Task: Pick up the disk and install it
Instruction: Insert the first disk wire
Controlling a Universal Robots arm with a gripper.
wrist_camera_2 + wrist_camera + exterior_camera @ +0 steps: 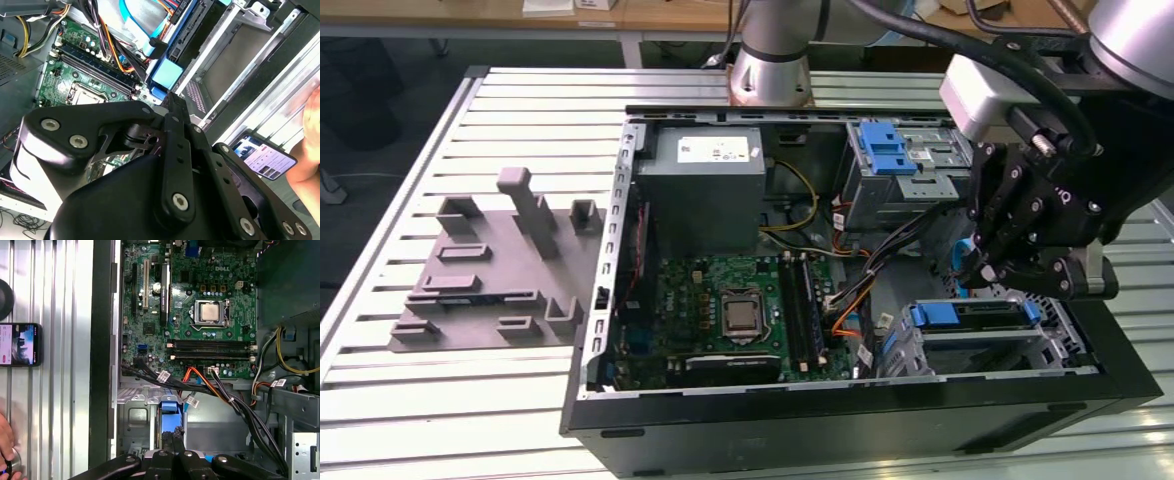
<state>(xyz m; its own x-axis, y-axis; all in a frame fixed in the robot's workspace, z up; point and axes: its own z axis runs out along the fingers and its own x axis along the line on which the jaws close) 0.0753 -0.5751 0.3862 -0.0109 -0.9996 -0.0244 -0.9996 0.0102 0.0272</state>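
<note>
The disk [983, 316] lies flat in the drive bay at the front corner of the open computer case [607, 300], on the exterior view's right, with its blue end tab toward the motherboard. My black gripper [991, 280] hangs just above it, fingers shut together with nothing between them. In both wrist views the joined fingertips [173, 436] [172, 102] point at the blue tab [170, 411] [167, 75]. Whether they touch it I cannot tell.
Orange, black and blue cables [205, 385] run past the bay. A grey power supply [700, 165] and a drive cage with a blue latch [894, 152] stand at the case's back. A phone [20, 344] and a person's hand [5, 442] rest on the slatted table. A grey fixture [494, 265] lies beside the case.
</note>
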